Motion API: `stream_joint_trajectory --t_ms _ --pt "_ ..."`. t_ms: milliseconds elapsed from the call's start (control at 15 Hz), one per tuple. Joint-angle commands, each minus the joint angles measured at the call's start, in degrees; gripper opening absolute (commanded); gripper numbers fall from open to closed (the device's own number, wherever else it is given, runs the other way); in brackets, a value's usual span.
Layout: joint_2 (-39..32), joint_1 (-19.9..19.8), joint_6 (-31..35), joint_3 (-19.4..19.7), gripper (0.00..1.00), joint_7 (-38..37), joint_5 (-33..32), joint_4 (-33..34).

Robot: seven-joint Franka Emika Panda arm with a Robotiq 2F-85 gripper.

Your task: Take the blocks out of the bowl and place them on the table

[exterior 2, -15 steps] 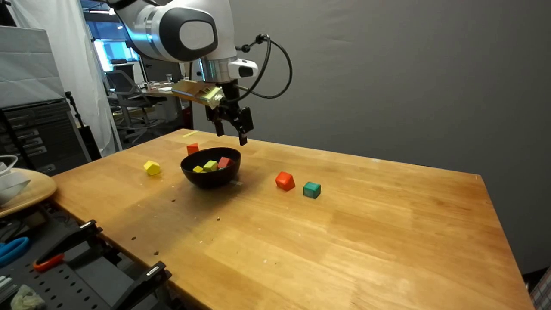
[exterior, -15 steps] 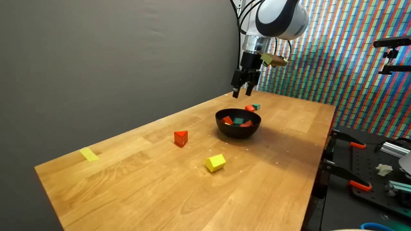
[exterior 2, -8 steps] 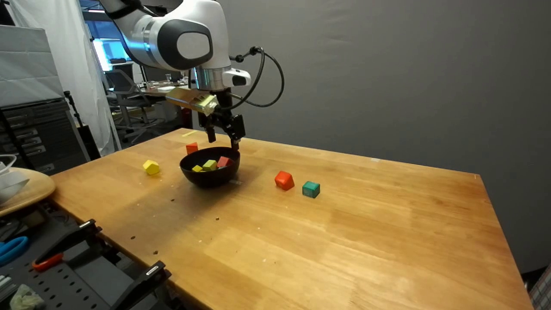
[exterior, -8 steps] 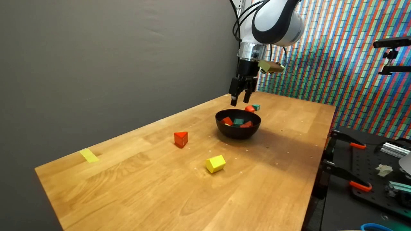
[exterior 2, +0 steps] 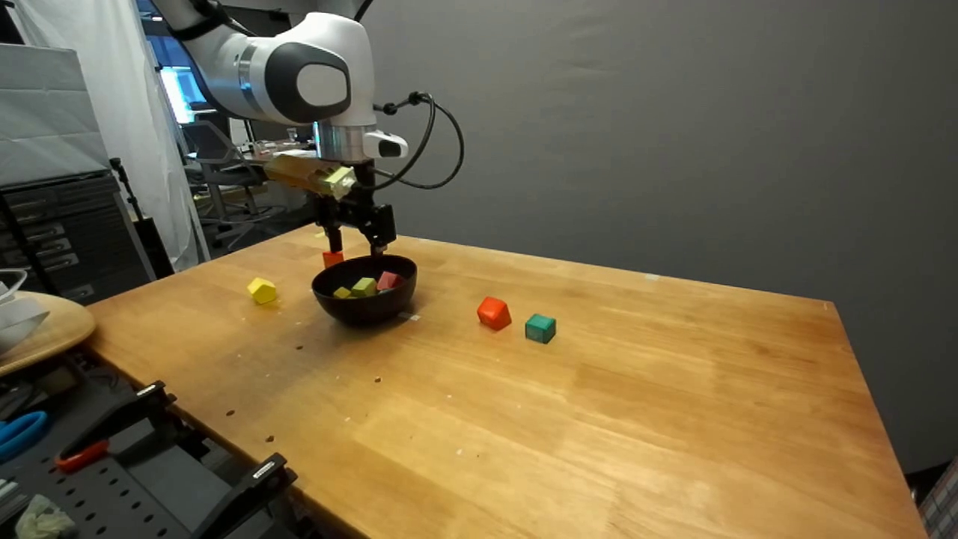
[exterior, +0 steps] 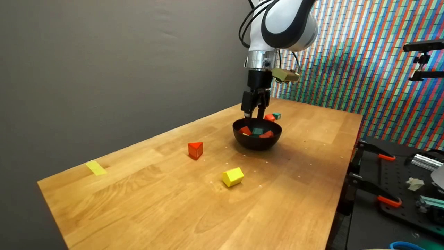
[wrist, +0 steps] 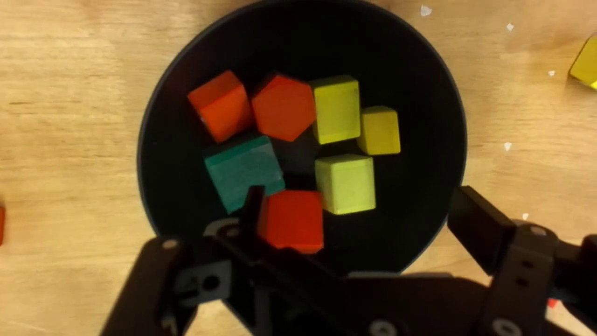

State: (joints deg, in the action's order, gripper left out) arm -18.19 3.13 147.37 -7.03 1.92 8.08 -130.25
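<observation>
Blocks (wrist: 284, 109) lie in the bowl (wrist: 426, 135), spread jaws partly hiding a red one (wrist: 296, 219).

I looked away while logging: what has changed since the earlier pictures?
The open gripper has moved down and leftward in both exterior views, towards the bowl. Nothing was taken hold of or let go. The bowl and the visible blocks stayed put.

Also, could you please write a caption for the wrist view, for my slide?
Wrist view: open gripper over a black bowl containing red blocks, yellow blocks and a green block.
</observation>
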Motion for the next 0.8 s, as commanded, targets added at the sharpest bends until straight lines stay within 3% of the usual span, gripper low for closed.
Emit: stream_joint_trajectory --t_ms 0,467,733 --pt "-4.09 1.39 -3.73 0.22 1.00 -1.00 -1.33 4.15" --pt "-10.43 2.00 -6.47 0.69 0.88 -0.78 -2.24 9.35" --pt "-12.89 1.99 -7.56 0.90 0.87 -0.77 -2.46 11.73"
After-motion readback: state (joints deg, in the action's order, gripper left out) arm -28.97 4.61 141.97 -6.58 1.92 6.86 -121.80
